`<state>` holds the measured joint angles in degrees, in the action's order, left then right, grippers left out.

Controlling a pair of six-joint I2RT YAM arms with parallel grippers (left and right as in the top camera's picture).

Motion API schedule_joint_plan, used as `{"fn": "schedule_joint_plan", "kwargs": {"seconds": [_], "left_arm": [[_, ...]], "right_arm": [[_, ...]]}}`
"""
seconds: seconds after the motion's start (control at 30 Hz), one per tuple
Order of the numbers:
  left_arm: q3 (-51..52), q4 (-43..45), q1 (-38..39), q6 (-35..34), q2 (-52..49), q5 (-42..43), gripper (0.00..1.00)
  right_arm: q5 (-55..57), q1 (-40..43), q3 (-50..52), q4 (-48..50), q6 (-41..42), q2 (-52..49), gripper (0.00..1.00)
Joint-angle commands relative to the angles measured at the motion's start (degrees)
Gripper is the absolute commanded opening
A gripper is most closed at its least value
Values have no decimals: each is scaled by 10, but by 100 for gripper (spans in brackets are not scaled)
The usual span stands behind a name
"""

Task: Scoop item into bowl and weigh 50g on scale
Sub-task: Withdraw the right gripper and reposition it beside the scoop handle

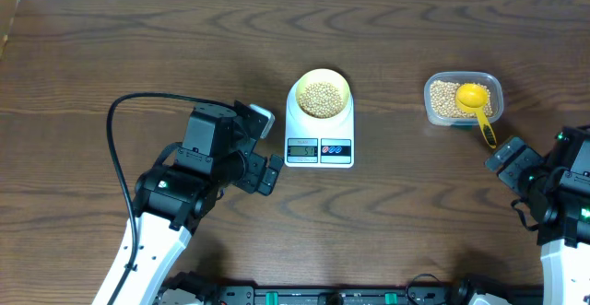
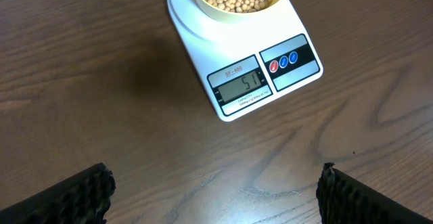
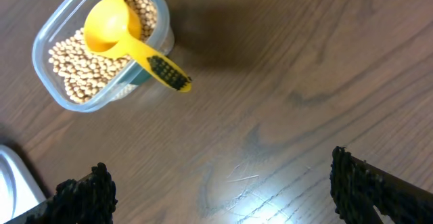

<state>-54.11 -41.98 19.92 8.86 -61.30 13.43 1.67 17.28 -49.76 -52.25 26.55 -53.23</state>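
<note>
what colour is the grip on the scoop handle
Black, on an otherwise yellow scoop; clearest in the right wrist view.

Dark brown wood-grain table (image 1: 111, 47) has two things sitting directly on it: a white rounded-rectangular digital kitchen scale (image 1: 319, 148) approx. mid-table, LCD & three buttons along its near edge, and a clear rounded-rectangular plastic tub (image 1: 428, 91) off to the right, well apart from the scale. Both sit flat on the wood.
</note>
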Motion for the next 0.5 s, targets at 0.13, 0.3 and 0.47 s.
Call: {"fn": "schedule_joint_plan", "kwargs": {"seconds": [0.13,0.3,0.47], "left_arm": [[-1,0,-2,1,-1,5,98],[-1,0,-2,1,-1,5,98],[-1,0,-2,1,-1,5,98]], "right_arm": [[-117,5,-2,118,98,0,99],[-150,5,-2,226,217,0,99],[-122,5,-2,270,237,-10,97]]}}
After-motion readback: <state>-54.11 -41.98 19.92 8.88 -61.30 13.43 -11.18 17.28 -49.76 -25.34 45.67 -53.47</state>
